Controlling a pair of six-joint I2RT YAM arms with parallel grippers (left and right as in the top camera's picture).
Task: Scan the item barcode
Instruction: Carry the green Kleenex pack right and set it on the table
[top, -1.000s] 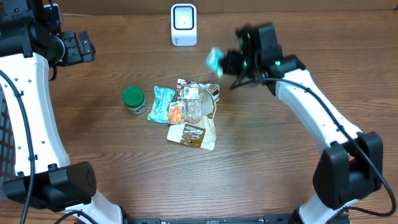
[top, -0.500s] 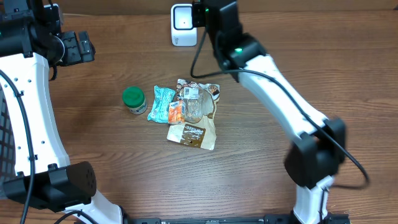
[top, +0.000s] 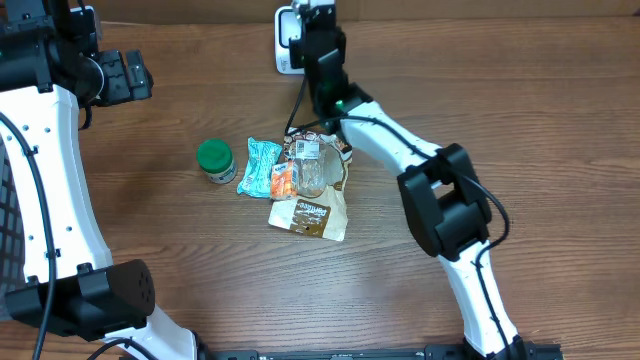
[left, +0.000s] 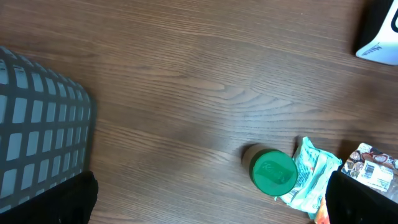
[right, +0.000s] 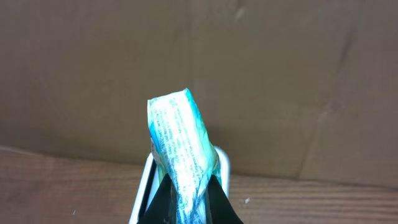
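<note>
We judge pickup done and scan pending: right jaws pinch the packet (right: 179, 143), the scanner (top: 284, 50) just beyond their tips; left jaws spread.

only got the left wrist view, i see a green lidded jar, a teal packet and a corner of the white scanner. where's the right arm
observer: The right pincer hangs just by the white box-shaped scanner, with the arm stretched out to it.
operator: holding anything
observer: Yes, it is shut on a small teal and white crinkled packet, held upright with the scanner's white edge right behind it.
operator: anything else left that i cant see
observer: A brown and white snack bag lies flat, nearer the robot's base than the green-lidded jar and mostly out of your frame.
</note>
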